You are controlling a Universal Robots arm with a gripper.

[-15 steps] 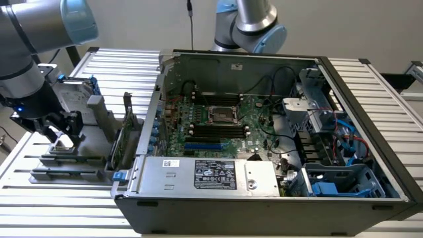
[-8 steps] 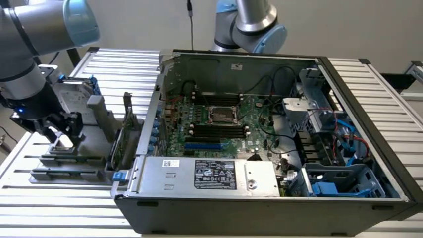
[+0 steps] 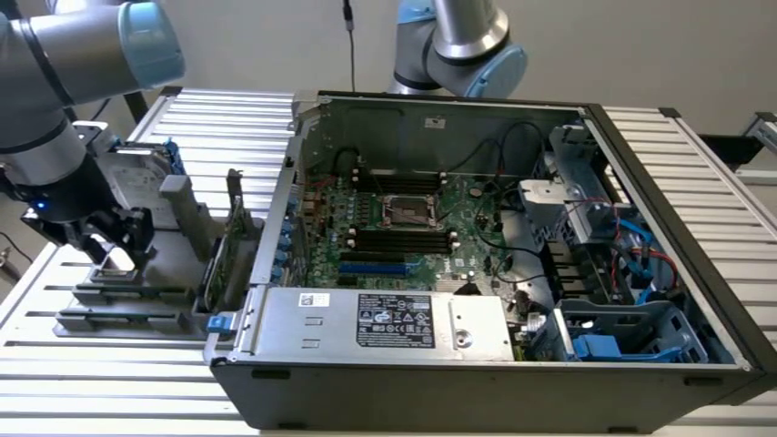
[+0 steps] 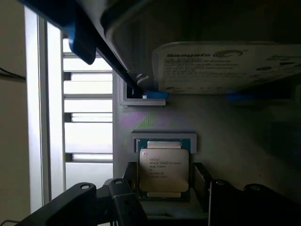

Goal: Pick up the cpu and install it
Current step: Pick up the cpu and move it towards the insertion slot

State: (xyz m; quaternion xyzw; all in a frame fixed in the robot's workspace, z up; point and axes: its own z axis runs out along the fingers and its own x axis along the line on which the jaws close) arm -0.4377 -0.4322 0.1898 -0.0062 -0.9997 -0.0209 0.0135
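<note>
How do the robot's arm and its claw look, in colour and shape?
The arm is made of round silver-grey tubes with light blue caps on the joints. Its wrist part is black, with a small blue light. The claw is black too.

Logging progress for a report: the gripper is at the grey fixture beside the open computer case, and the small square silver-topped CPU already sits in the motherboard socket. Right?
Not quite. The small square silver-topped CPU lies in the grey fixture, at the gripper, as the wrist view shows; the black-framed motherboard socket looks empty in the exterior view. The rest stands.
</note>
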